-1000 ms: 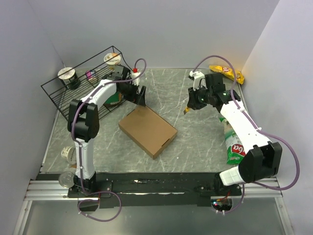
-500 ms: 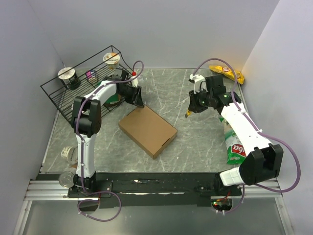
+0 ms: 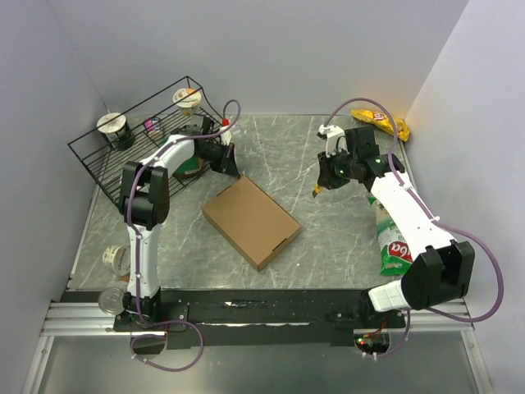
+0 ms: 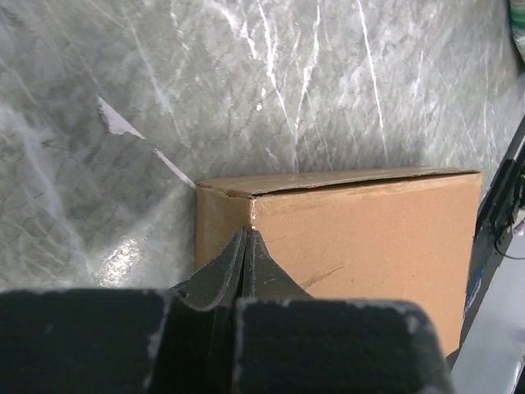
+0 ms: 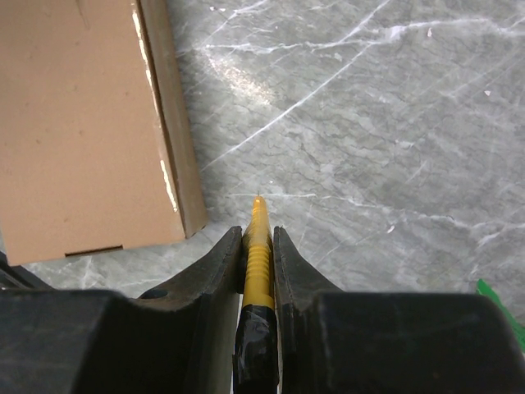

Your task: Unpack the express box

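The express box (image 3: pixel 250 220), a flat brown cardboard carton, lies closed in the middle of the marble table. My left gripper (image 3: pixel 231 167) is shut with nothing between its fingers. Its tips (image 4: pixel 248 234) are at the far corner of the express box (image 4: pixel 361 238); whether they touch it I cannot tell. My right gripper (image 3: pixel 319 185) hovers to the right of the box, shut on a yellow cutter (image 5: pixel 258 242) whose handle is wrapped in black tape. The cutter's tip points down at bare table beside the edge of the box (image 5: pixel 74 123).
A black wire basket (image 3: pixel 98 160) with cups stands at the back left. A yellow snack bag (image 3: pixel 377 120) lies at the back right. A green and white bag (image 3: pixel 392 242) lies under my right arm. Cups and a can (image 3: pixel 112 279) sit at the near left edge.
My left gripper has gone from open to shut at the box's far corner. My right gripper has drifted slightly toward the near side with the cutter.
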Robot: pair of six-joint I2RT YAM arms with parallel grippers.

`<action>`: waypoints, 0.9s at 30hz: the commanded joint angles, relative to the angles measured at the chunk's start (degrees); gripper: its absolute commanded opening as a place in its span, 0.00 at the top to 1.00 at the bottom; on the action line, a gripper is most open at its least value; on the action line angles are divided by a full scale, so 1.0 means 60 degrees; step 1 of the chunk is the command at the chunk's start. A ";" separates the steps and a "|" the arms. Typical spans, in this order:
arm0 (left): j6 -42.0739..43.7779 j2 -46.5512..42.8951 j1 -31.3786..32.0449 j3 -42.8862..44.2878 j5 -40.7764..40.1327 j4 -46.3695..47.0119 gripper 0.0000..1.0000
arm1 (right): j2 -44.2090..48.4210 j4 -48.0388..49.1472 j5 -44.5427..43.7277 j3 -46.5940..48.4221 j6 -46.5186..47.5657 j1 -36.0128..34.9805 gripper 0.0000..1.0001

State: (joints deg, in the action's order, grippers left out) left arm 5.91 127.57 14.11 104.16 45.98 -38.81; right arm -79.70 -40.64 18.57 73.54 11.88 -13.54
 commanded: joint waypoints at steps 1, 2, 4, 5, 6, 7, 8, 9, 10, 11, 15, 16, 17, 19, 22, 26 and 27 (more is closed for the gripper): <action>0.0333 -0.0649 0.0080 0.0131 0.0773 -0.0373 0.99 | -0.0120 0.0197 -0.0223 0.0209 0.0188 0.0104 1.00; 0.0347 -0.0781 0.0080 0.0072 0.1021 -0.0315 0.99 | -0.0134 0.0139 -0.0223 0.0253 0.0203 0.0089 1.00; 0.0362 -0.1132 0.0080 -0.0117 0.1286 -0.0154 0.99 | -0.0207 0.0109 -0.0282 0.0355 0.0290 0.0118 1.00; 0.0362 -0.1236 0.0080 -0.0177 0.1418 -0.0052 0.99 | -0.0266 0.0094 -0.0297 0.0385 0.0305 0.0118 1.00; 0.0362 -0.1338 0.0080 -0.0206 0.1376 -0.0080 0.99 | -0.0310 0.0080 -0.0297 0.0429 0.0320 0.0118 1.00; 0.0580 -0.1528 0.0080 -0.0163 0.1346 -0.0196 0.99 | -0.0339 0.0079 -0.0297 0.0487 0.0320 0.0118 1.00; 0.0771 -0.1646 0.0080 -0.0163 0.1245 -0.0487 0.99 | -0.0368 0.0094 -0.0268 0.0502 0.0320 0.0133 1.00; 0.1265 -0.1778 0.0080 -0.0206 0.1200 -0.0621 0.99 | -0.0398 0.0109 -0.0253 0.0517 0.0291 0.0104 1.00; 0.1473 -0.2112 0.0080 -0.0439 0.1156 -0.0695 0.99 | -0.0413 0.0123 -0.0195 0.0546 0.0262 0.0118 1.00; 0.1679 -0.2319 0.0080 -0.0615 0.1098 -0.0768 0.99 | -0.0442 0.0123 -0.0165 0.0546 0.0232 0.0133 1.00; 0.4571 -0.3490 0.0270 -0.1726 0.0036 -0.1838 0.46 | -0.0501 0.0211 -0.0150 0.0605 0.0188 0.0133 1.00; 0.5176 -0.4334 0.0343 -0.2731 -0.0248 -0.1751 0.39 | -0.0501 0.0226 -0.0165 0.0620 0.0188 0.0118 1.00; 0.5733 -0.4806 0.0474 -0.3306 -0.0613 -0.1590 0.34 | -0.0530 0.0240 -0.0194 0.0649 0.0188 0.0118 1.00; 0.6980 -0.6208 0.0694 -0.5029 -0.1664 -0.0658 0.24 | -0.0515 0.0197 -0.0194 0.0693 0.0144 0.0104 1.00; 0.6576 -0.7225 0.1236 -0.6340 -0.3318 0.0837 0.12 | -0.0515 0.0036 -0.0121 0.0809 0.0130 0.0118 1.00; 0.3433 -0.6848 0.1486 -0.5848 -0.4973 0.1032 0.17 | -0.0486 -0.0067 -0.0106 0.0913 0.0188 0.0118 1.00; 0.1437 -0.6688 0.1414 -0.5687 -0.5388 0.1019 0.17 | -0.0471 -0.0067 -0.0106 0.0942 0.0159 0.0118 1.00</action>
State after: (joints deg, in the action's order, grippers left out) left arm 36.34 84.68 23.40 66.63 28.84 -39.66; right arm -83.09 -41.19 17.47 76.07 13.08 -13.23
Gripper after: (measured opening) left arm 0.844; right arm 0.251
